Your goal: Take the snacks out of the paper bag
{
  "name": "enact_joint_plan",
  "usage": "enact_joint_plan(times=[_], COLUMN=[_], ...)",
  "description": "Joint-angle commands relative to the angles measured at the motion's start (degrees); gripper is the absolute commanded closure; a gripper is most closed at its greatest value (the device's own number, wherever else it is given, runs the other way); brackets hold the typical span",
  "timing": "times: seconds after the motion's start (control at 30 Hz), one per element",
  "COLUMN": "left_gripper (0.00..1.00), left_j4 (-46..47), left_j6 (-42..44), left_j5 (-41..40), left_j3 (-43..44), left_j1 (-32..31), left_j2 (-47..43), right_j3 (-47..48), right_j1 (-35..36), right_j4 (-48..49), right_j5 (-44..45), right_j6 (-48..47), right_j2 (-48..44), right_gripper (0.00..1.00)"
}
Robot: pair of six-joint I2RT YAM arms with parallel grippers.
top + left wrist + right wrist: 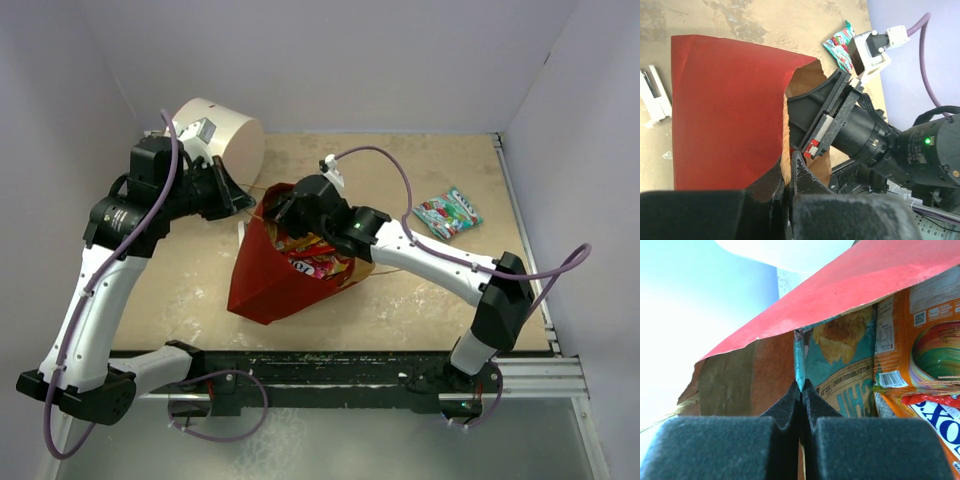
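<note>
The red paper bag (262,285) stands on the table, its mouth facing up. My left gripper (785,172) is shut on the bag's rim (781,165), holding the mouth open. My right gripper (801,387) reaches into the bag and is shut on the edge of a teal chip packet (845,370). Orange and red packets (920,365) lie beside it inside the bag; they also show in the top view (318,255). One green and red packet (447,213) lies out on the table at the right; it also shows in the left wrist view (839,44).
A white cylinder drum (222,135) lies at the back left behind my left arm. Purple walls close the table at the back and both sides. A metal rail (520,215) runs along the right edge.
</note>
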Motion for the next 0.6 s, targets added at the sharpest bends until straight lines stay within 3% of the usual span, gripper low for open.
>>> enact_joint_plan(times=[0.0,0.57], left_gripper=[1.0,1.0], left_j4=[0.1,-0.2], left_j6=[2.2,0.8], left_j5=[-3.3,-7.4], left_j3=[2.6,0.3], left_j1=[0.3,0.5], left_j2=[-2.1,-4.8], right_j3=[6.4,20.0], right_j1=[-0.6,-1.3], right_j4=[0.5,-10.4], right_j5=[2.9,5.7], right_j6=[-4.3,-16.7], right_j2=[-4.1,-10.0], right_gripper=[1.0,1.0])
